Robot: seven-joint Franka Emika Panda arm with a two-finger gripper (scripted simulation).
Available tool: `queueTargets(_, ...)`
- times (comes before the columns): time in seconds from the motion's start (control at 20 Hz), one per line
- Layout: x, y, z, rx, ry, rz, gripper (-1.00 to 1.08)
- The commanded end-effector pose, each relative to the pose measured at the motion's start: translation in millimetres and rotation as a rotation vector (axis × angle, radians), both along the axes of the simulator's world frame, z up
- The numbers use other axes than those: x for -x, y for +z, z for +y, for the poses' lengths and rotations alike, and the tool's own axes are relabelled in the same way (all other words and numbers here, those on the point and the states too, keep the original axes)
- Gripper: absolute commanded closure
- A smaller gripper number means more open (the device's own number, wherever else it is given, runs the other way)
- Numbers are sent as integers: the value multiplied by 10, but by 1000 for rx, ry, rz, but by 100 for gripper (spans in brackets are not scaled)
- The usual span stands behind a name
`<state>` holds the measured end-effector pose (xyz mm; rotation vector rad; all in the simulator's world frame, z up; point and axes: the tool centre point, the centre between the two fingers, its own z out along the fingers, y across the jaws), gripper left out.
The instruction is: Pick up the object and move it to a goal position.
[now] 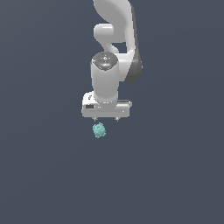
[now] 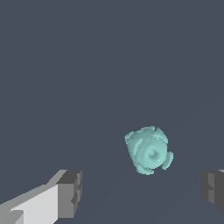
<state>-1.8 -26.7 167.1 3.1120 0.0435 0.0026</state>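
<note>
We see 1 white arm (image 1: 114,48) reaching down from the far part of the exterior view, its wrist turned so that the broad white hand faces the dark grey-blue floor (image 1: 48,175). The gripper (image 1: 106,119) shows 2 short fingertips poking from under the hand, set well apart from each other, and nothing lies between them; we read the pincer as spread wide and holding nothing. The object (image 1: 99,130), a small teal knobbly blob, sits just below the hand in the exterior view, under the fingertip toward the exterior view's left rather than midway between the 2. From that view we cannot tell whether it touches that fingertip or merely lies close beneath it. In the wrist view the same object (image 2: 148,151) appears as a rounded lump studded with stubby bumps, resting on the plain floor (image 2: 87,65). The 2 grey finger pads (image 2: 70,194) stand at either side of the frame with a wide gap between them, and the blob lies off the centre of that gap, nearer 1 pad than the other, clear of both. The floor carries no markings that we can make out.
</note>
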Motion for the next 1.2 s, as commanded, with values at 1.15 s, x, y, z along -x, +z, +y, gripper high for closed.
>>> queueTargets(1.15,174,-765,-459,-28,326,7,-92)
